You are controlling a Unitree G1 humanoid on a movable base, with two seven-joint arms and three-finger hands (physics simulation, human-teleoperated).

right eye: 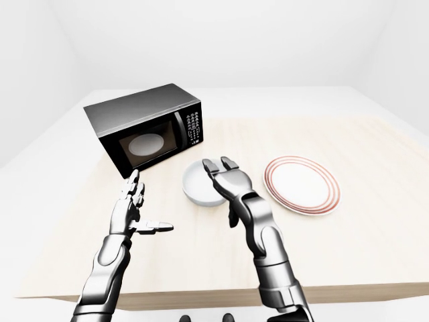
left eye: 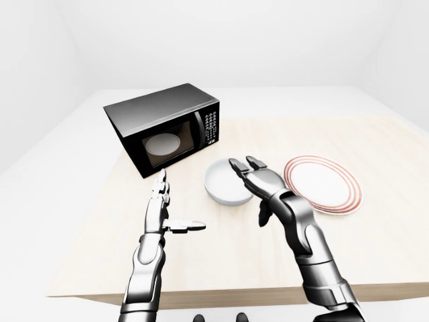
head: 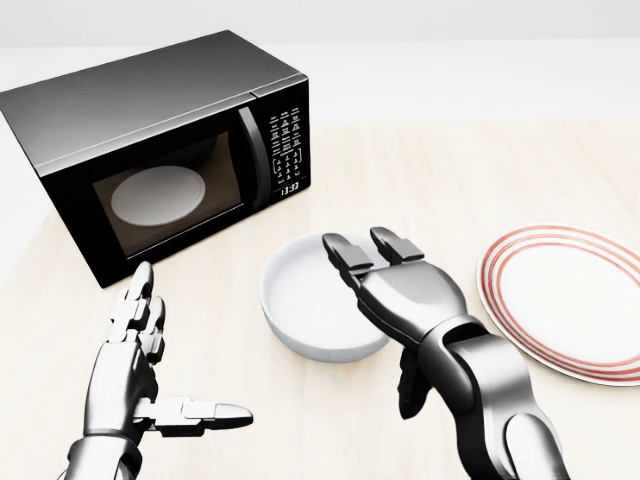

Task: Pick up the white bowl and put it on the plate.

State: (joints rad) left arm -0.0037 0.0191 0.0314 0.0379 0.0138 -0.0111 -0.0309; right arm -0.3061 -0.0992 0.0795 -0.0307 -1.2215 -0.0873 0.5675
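The white bowl sits upright on the light wooden table, below the microwave's right end in the head view. My right hand hovers palm-down over the bowl's right side, open. Two of its fingers reach across the rim over the hollow, and its thumb hangs outside the near wall. It hides the bowl's right rim. The red-ringed white plate lies flat to the right of the bowl, empty. My left hand is open to the lower left of the bowl, well apart from it.
A black microwave stands shut at the upper left of the head view, close to the bowl, with a white turntable behind its glass. The table's near edge runs below both arms in the left-eye view.
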